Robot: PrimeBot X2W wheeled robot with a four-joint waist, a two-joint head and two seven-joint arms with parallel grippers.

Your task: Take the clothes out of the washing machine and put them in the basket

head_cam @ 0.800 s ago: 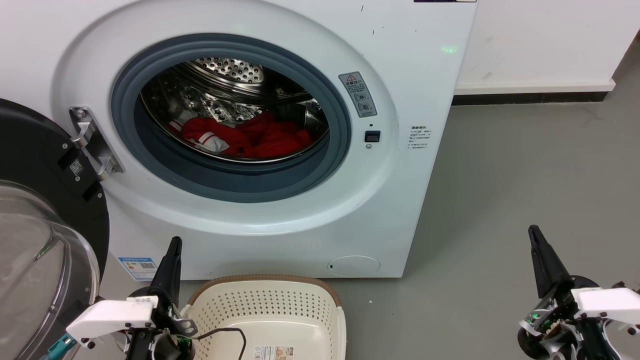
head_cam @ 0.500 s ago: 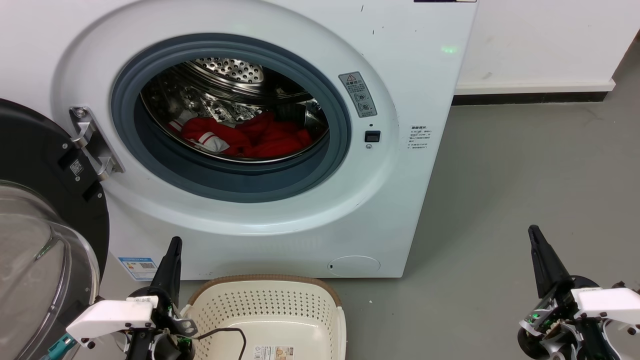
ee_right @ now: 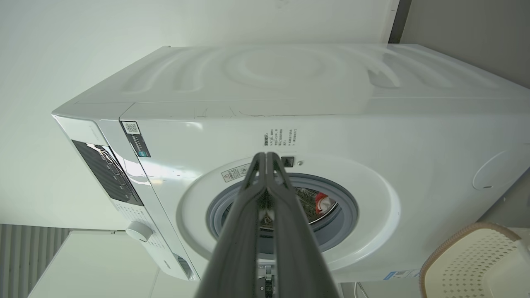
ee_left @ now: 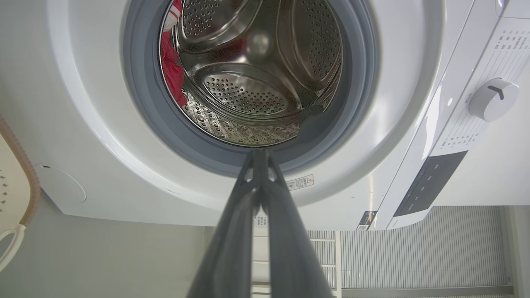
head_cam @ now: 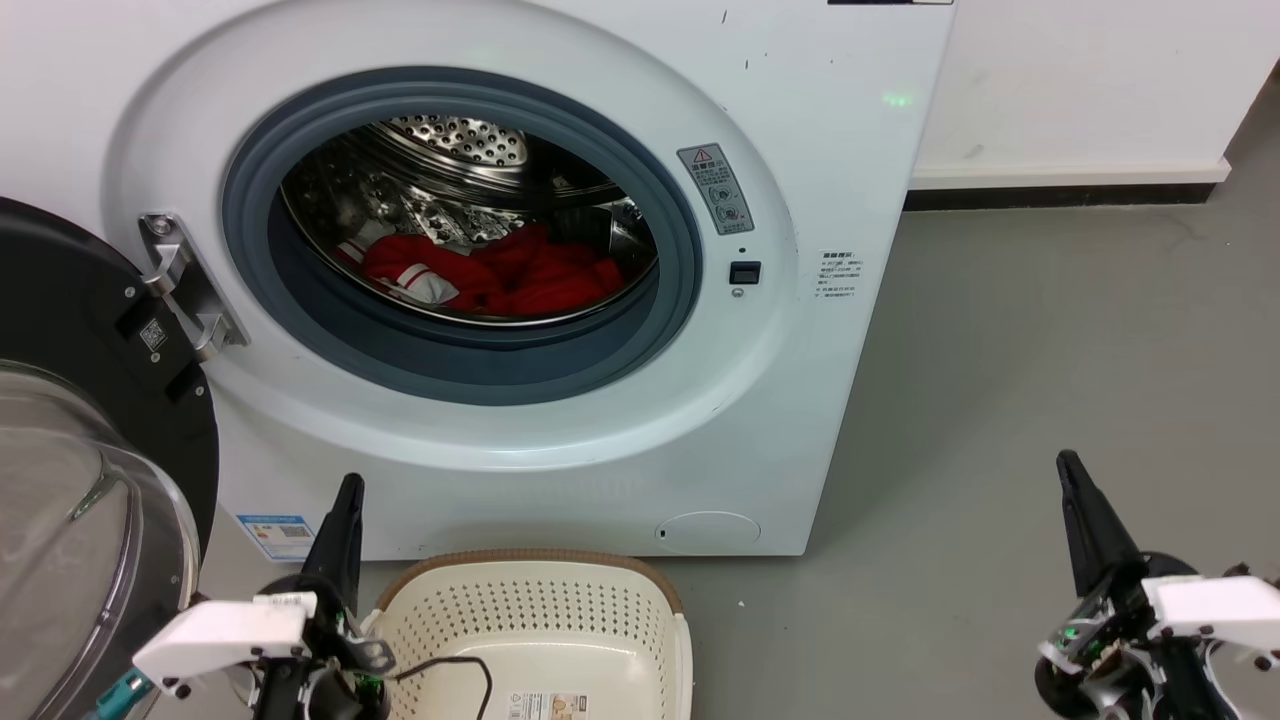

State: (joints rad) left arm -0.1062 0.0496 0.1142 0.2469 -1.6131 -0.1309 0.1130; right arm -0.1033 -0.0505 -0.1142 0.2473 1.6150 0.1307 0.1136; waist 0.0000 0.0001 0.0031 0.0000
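The white washing machine stands with its round door swung open to the left. Red clothes with white trim lie low in the steel drum; a strip of the clothes shows in the left wrist view and a bit of the clothes in the right wrist view. The cream basket with a brown rim sits on the floor below the opening, holding no clothes. My left gripper is shut and points forward beside the basket's left side. My right gripper is shut, far right over the floor.
The black-framed glass door hangs open at the left, close to my left arm. Grey floor spreads to the right of the machine, ending at a white wall with a dark skirting. A thin black cable lies over the basket's near part.
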